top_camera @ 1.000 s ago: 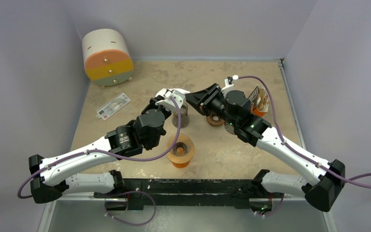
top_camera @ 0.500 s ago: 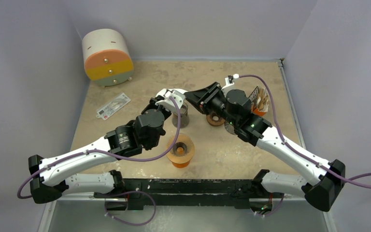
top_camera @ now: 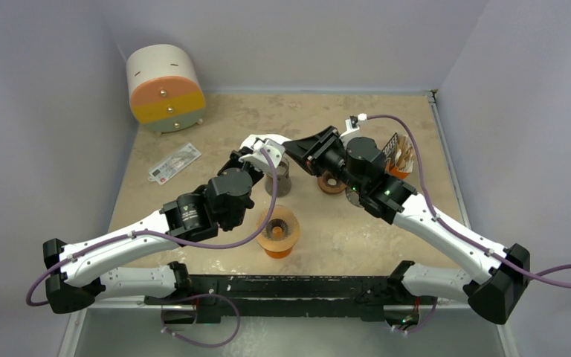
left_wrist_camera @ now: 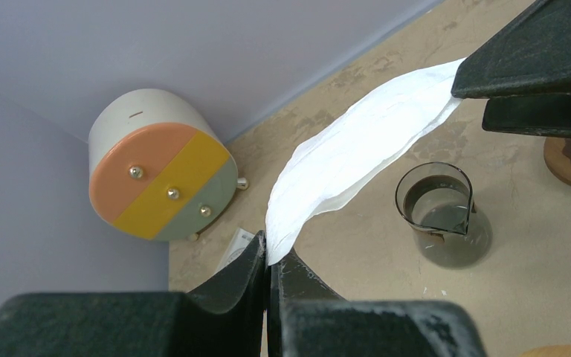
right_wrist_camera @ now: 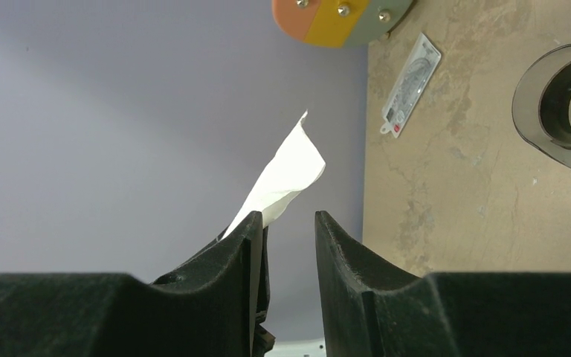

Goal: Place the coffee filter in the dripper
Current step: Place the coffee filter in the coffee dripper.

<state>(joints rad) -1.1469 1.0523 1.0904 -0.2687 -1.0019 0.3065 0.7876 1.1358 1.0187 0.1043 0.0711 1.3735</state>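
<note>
Top view: I read left gripper and right gripper meeting above bench centre. Coffee filter spans between them, lifted off bench. Orange dripper stands at 6 o'clock from glass beaker, well apart from filter.

Left wrist view: I confirm left jaws closed on filter's lower edge. Filter's far end reaches right gripper at 2 o'clock.

Right wrist view: I see right jaws parted. Filter shows at 11 o'clock, beside one finger, outside gap.

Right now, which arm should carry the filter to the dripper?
Left. The left pincer is shut on the filter, and the dripper sits near that arm; the right pincer is open.
</note>
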